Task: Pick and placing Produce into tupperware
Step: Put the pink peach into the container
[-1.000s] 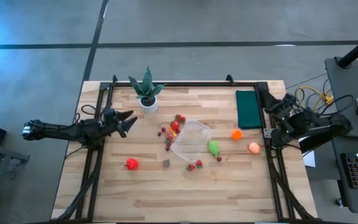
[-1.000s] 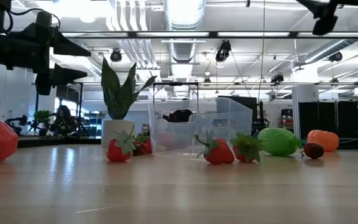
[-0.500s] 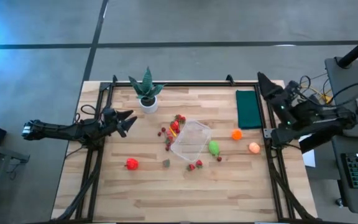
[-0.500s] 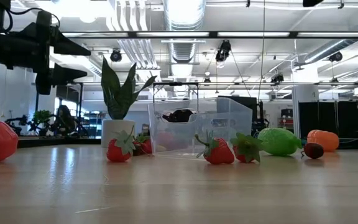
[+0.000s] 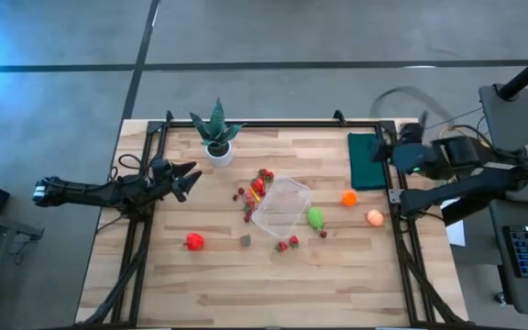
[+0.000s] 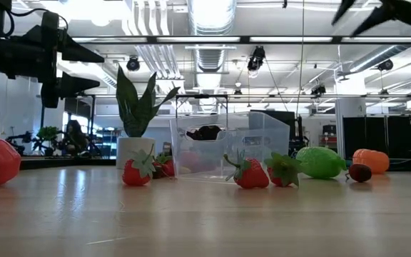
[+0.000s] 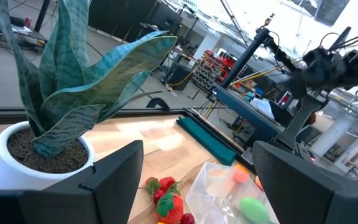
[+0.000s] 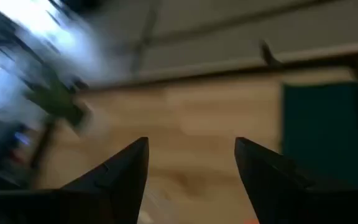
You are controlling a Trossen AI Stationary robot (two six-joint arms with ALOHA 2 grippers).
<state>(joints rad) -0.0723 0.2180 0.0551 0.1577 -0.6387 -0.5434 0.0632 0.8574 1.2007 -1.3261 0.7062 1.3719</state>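
Observation:
The clear tupperware [image 5: 280, 205] stands empty near the table's middle, its base on the wood. Produce lies loose around it: strawberries [image 5: 262, 180], a green piece [image 5: 315, 218], an orange piece [image 5: 349, 198], a pink-orange piece [image 5: 375, 217] and a red piece [image 5: 193, 241]. My left gripper [image 5: 193, 179] hangs open above the table's left part, pointing level toward the tupperware [image 7: 222, 186], with nothing between its fingers. My right gripper [image 5: 380, 149] is open and empty at the table's right edge, above a green cloth [image 5: 367, 160]. It looks blurred.
A potted spiky plant [image 5: 215, 136] stands at the far left, close to my left gripper. The dark green cloth lies flat at the far right. The near half of the table holds only the red piece, a small dark piece [image 5: 245, 240] and two strawberries [image 5: 288, 243].
My right arm has swung about at the table's right edge. Its gripper rose and pointed toward the far edge, then came round toward the table's left over the green cloth. The produce and the tupperware have stayed where they were.

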